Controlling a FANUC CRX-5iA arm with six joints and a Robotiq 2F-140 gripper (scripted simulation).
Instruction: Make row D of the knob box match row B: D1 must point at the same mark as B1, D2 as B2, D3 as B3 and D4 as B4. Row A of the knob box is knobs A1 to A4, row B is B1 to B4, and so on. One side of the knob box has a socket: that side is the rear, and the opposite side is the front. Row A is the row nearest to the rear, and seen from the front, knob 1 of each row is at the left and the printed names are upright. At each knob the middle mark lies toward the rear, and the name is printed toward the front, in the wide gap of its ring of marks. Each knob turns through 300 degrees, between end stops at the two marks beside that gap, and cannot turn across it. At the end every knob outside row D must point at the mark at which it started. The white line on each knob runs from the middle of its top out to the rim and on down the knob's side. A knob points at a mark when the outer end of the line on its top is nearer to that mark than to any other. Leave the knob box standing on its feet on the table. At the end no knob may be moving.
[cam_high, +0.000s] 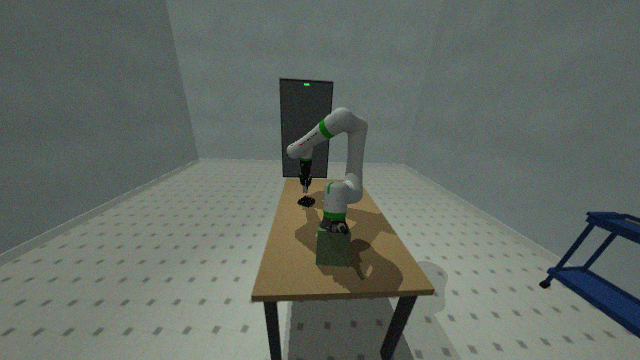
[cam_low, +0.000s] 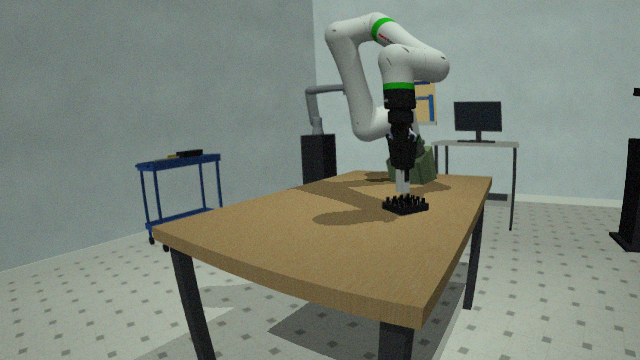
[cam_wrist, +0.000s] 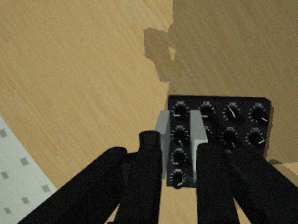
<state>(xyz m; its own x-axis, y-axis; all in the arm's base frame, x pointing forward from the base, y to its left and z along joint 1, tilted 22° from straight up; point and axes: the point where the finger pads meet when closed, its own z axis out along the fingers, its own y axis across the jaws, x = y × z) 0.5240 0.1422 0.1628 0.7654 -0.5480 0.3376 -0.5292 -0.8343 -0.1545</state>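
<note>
The black knob box (cam_high: 305, 204) (cam_low: 406, 205) (cam_wrist: 218, 127) stands on its feet on the wooden table (cam_high: 295, 270) (cam_low: 300, 250), away from the arm's end of the table. My gripper (cam_high: 305, 190) (cam_low: 403, 190) (cam_wrist: 180, 125) points straight down over one edge of the box. Its two pale finger pads stand a small way apart on either side of a knob (cam_wrist: 178, 133) in the edge line of knobs at the left of the wrist view, with a gap showing on each side. The knob names are too small to read, but the white lines on some knobs can be seen.
The arm's green pedestal (cam_high: 333, 248) (cam_low: 425, 170) stands on the table behind the box. A blue cart (cam_high: 600, 280) (cam_low: 180, 165) and a desk with a monitor (cam_low: 475, 142) stand on the floor away from the table.
</note>
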